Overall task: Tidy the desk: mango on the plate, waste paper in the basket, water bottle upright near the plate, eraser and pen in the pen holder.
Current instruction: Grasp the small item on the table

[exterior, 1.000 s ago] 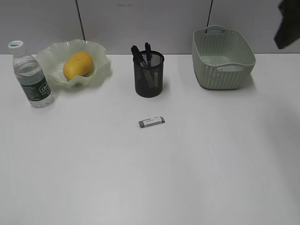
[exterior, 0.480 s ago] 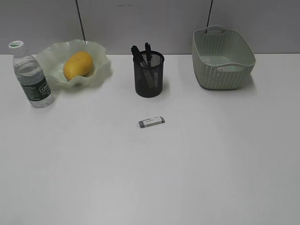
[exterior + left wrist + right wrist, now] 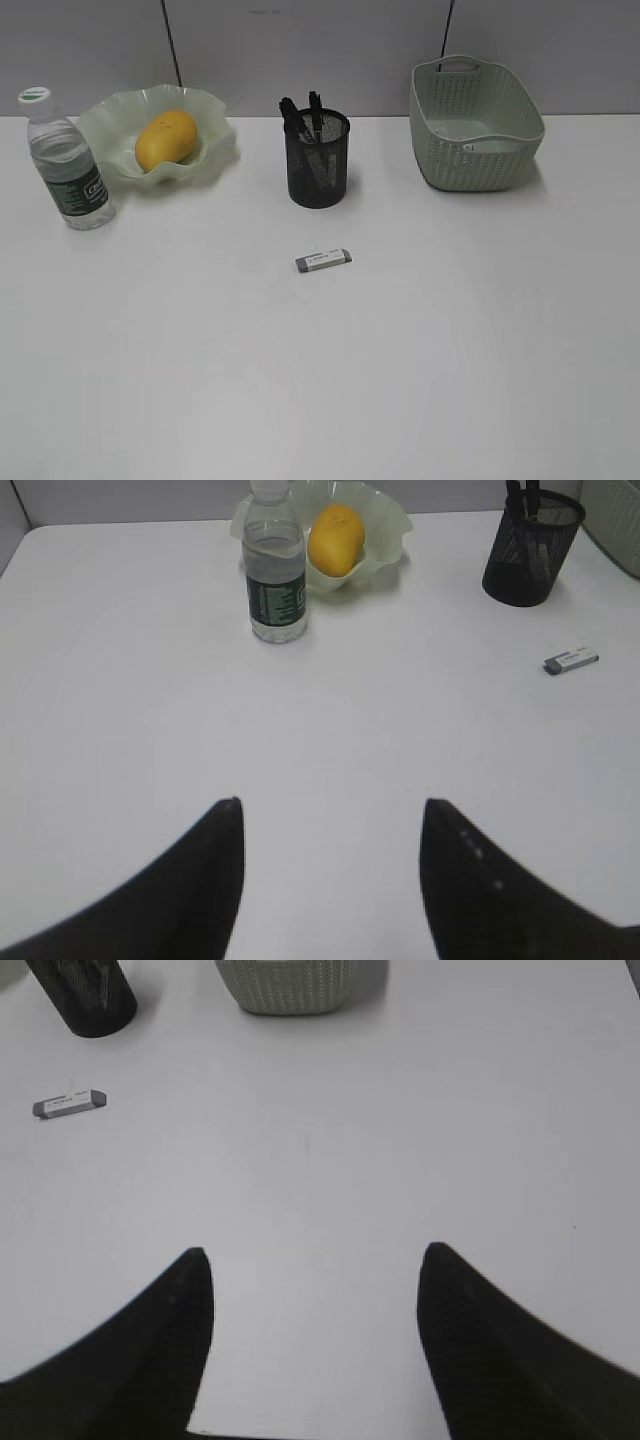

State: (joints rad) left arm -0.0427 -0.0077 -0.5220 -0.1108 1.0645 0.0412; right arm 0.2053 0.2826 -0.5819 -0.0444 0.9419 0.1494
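The mango (image 3: 166, 138) lies in the wavy-rimmed plate (image 3: 215, 145) at the back left. The water bottle (image 3: 68, 162) stands upright just left of the plate. The black mesh pen holder (image 3: 318, 160) holds pens (image 3: 312, 112). A grey eraser (image 3: 323, 261) lies on the white desk (image 3: 320, 380) in front of the holder. The basket (image 3: 475, 125) stands at the back right; a bit of white paper (image 3: 470, 147) shows inside it. Neither gripper shows in the exterior view. My left gripper (image 3: 330, 805) and right gripper (image 3: 312, 1252) are open and empty over bare desk.
The left wrist view shows the bottle (image 3: 275, 580), mango (image 3: 335, 538), holder (image 3: 530, 548) and eraser (image 3: 571, 660) far ahead. The right wrist view shows the eraser (image 3: 70, 1104), holder (image 3: 85, 998) and basket (image 3: 290, 985). The desk's front edge lies near the right gripper.
A dark arm part at the upper right of the exterior view has left the frame. Nothing on the desk has moved.
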